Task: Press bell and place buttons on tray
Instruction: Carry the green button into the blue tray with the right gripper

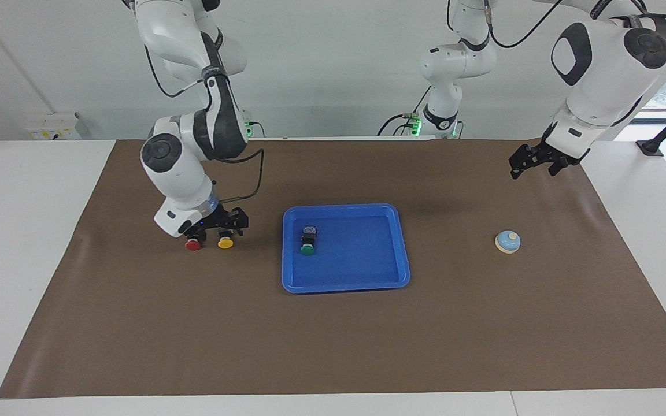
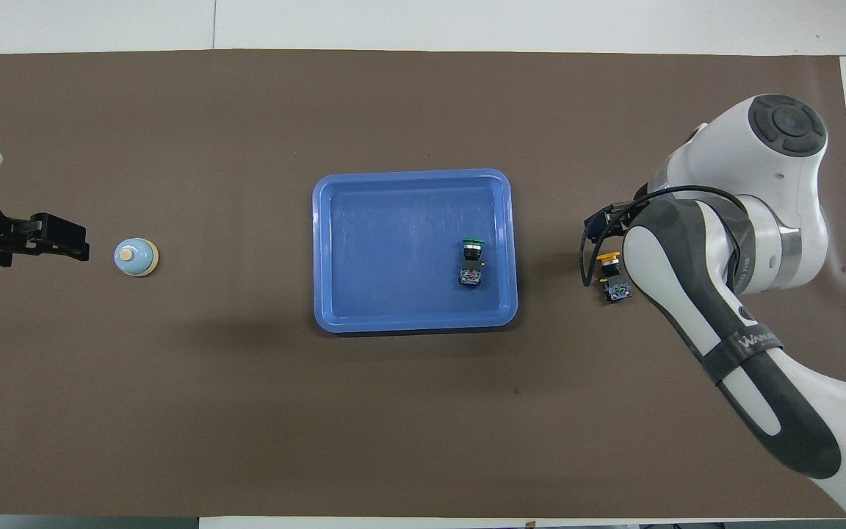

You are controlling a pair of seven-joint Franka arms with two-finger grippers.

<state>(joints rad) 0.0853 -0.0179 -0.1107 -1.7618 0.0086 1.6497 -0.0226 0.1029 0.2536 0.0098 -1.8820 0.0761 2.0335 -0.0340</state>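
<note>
Green button [image 1: 308, 242] in tray [image 1: 391, 277]; red [image 1: 193, 245] and yellow [image 1: 225, 242] side by side on desk, bell [image 1: 507, 241] toward left arm's end. Right gripper [image 1: 217, 227] low over the pair, jaws open, empty — risks knocking one while closing on the other. Left gripper [image 1: 532, 163] waiting above bell's end, open, empty.

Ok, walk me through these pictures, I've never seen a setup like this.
Two white robot arms stand at a table covered by a brown mat. One picture looks at them from across the table, the other looks down from above their end. A blue tray holds the green button. The red button and yellow button lie on the mat, with the right hand open over them, holding nothing. The left hand waits open in the air. The small blue bell sits toward the left arm's end.
</note>
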